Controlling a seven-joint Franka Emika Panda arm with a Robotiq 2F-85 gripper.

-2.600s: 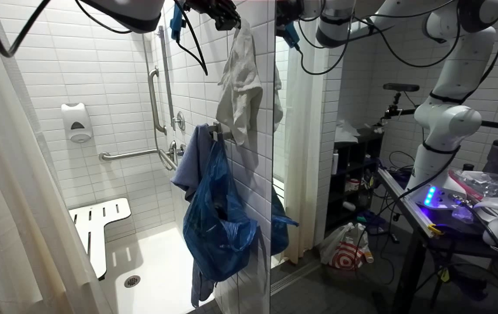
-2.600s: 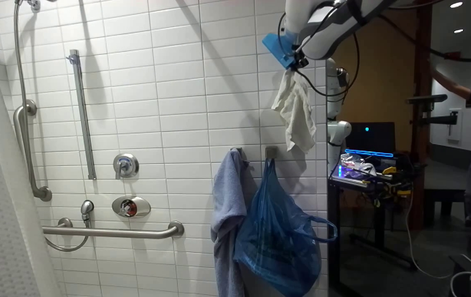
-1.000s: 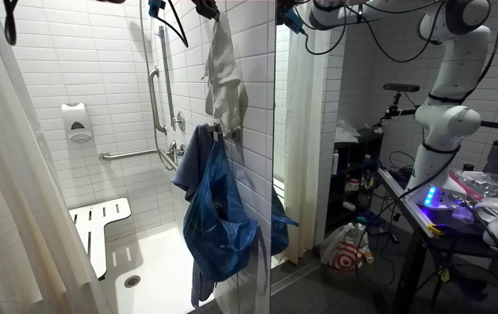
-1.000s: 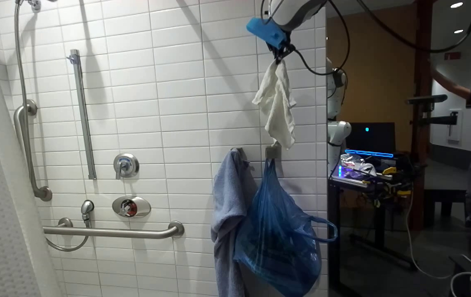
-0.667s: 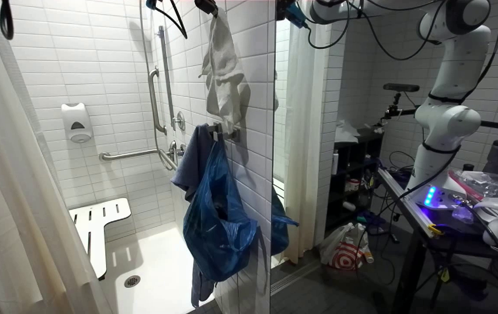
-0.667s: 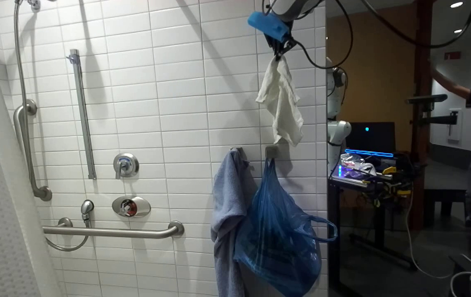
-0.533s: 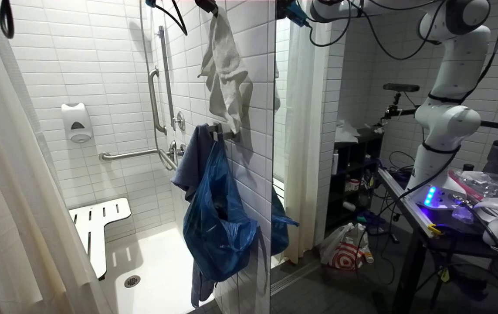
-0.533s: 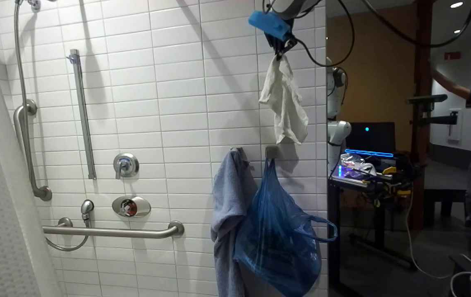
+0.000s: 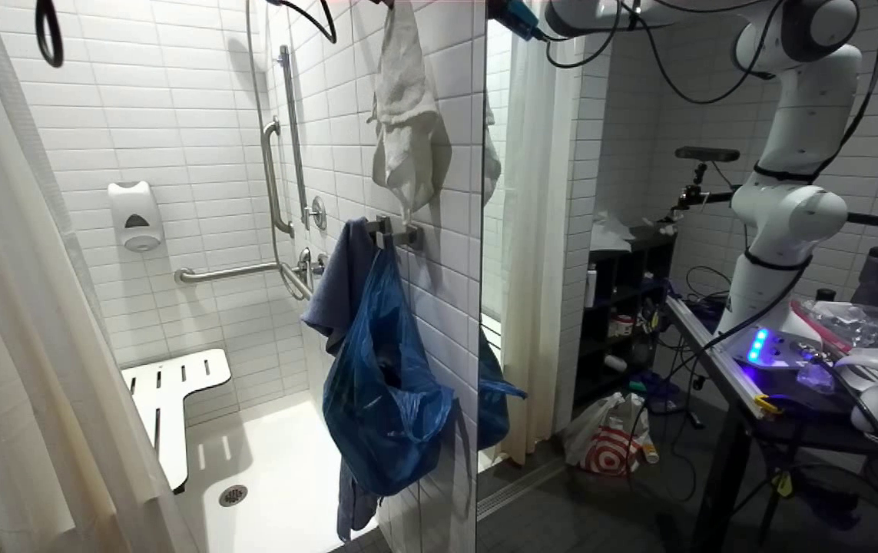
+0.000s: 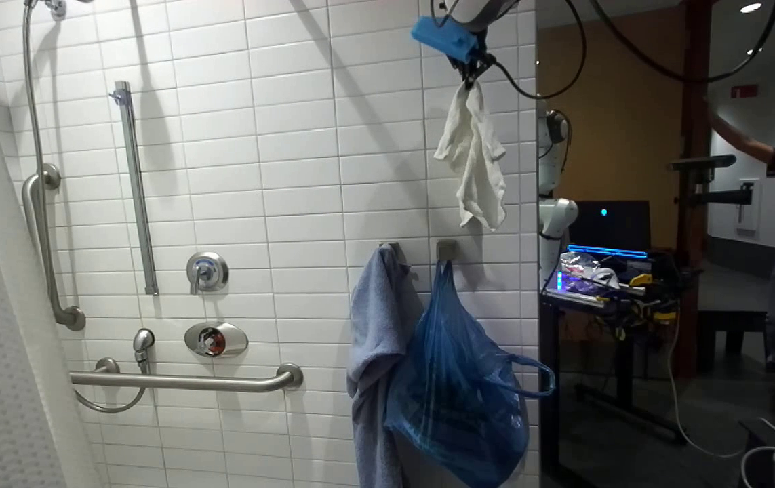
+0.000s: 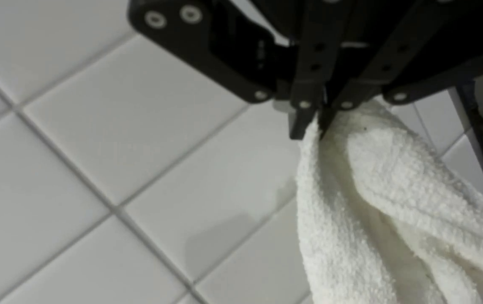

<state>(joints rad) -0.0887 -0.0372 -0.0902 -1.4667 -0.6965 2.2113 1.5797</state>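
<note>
Pinching a white cloth (image 10: 474,159) above a loaded hook (image 10: 446,250)

Holds the white cloth by one small bunch, with the gripper (image 11: 311,128) pressed together on it at the very tips. Hangs limp under the gripper, close to the tiled wall (image 11: 118,126); impossible to tell whether touching it. Farther below the gripper, slightly to one side and apart from the trailing end of the white cloth in an exterior view: the hook, loaded with a blue plastic bag (image 10: 462,400). Beside that bag, well below the gripper: a blue-grey towel (image 10: 373,339).

Risks losing the white cloth through so shallow a pinch; could slide free under a sudden jerk or a tug on a caught fold. Could snag the trailing end on the hook by swinging or dropping too low. Might drag the blue plastic bag off by tangling with it at the hook. Could scrape the gripper on the tiled wall by pressing in too far. Would probably tumble toward the blue plastic bag, from lack of support underneath, after a release here.
</note>
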